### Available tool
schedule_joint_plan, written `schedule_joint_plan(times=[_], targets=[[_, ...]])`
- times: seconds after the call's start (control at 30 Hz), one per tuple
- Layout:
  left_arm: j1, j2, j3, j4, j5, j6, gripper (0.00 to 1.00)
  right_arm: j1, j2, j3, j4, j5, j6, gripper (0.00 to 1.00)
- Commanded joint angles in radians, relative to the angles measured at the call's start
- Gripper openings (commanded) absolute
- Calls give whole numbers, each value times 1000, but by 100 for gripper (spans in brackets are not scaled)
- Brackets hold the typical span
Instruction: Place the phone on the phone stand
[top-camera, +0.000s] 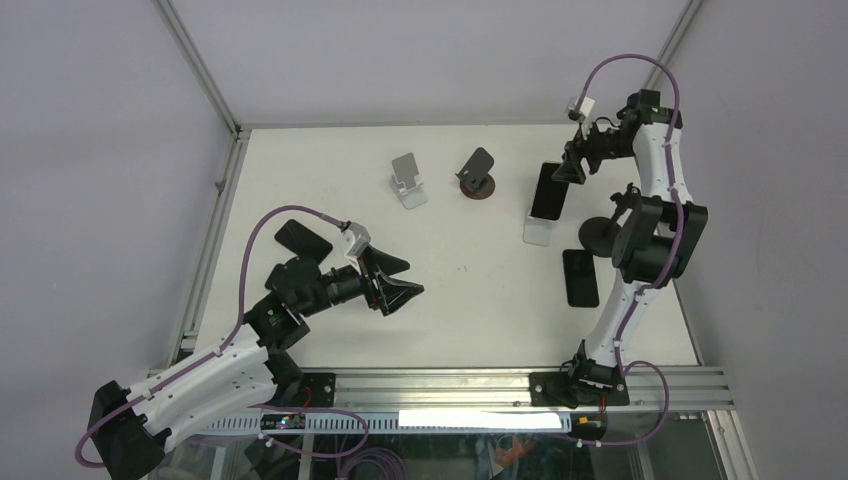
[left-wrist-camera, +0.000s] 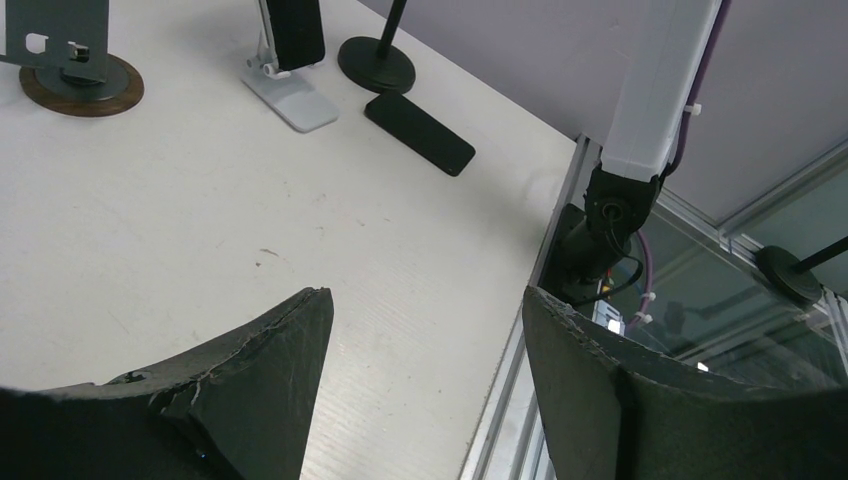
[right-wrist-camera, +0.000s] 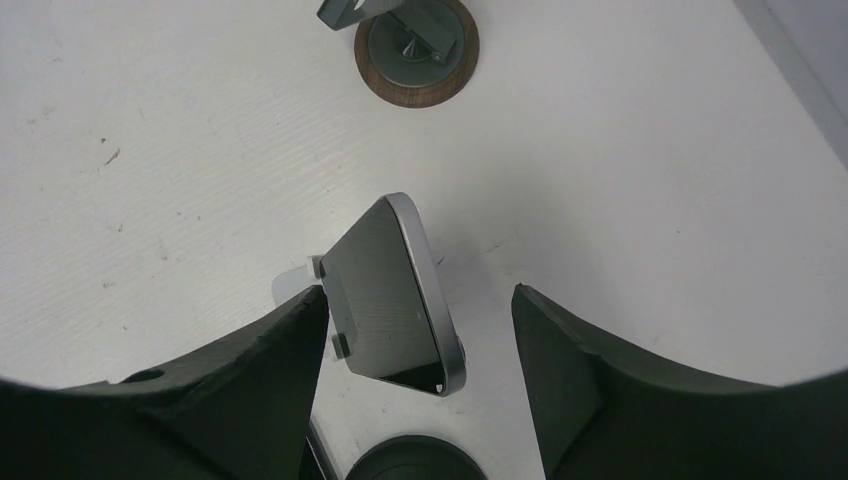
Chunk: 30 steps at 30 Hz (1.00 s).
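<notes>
A black phone (top-camera: 547, 190) leans upright on a white phone stand (top-camera: 537, 232) at the right of the table. My right gripper (top-camera: 568, 172) hangs at the phone's top end and is open. From the right wrist, the phone (right-wrist-camera: 385, 300) rests against the stand's two small lips (right-wrist-camera: 340, 345), between my spread right gripper (right-wrist-camera: 420, 292) fingers; the left finger is close beside it and the right one is well apart. My left gripper (top-camera: 400, 280) stands open over bare table, nothing between its fingers (left-wrist-camera: 426, 292).
A second black phone (top-camera: 580, 277) lies flat near the right arm, beside a black round-based stand (top-camera: 600, 232). A silver stand (top-camera: 408, 182) and a dark stand on a brown disc (top-camera: 477, 175) stand at the back. A dark flat thing (top-camera: 303, 237) lies by the left arm.
</notes>
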Motion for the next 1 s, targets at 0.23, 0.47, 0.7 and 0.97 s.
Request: schedule_joint_plan(times=[0.23, 0.47, 0.7, 0.97], targets=[[-4, -16, -4, 42, -28, -21, 72, 10, -210, -2, 91, -50, 125, 87], [-4, -37, -8, 13, -63, -31, 73, 83, -300, -58, 136, -71, 170, 96], [-4, -62, -13, -18, -101, -40, 74, 145, -306, -55, 145, -173, 259, 99], [-4, -71, -20, -31, -125, -45, 74, 238, -257, -31, 192, -165, 398, 99]])
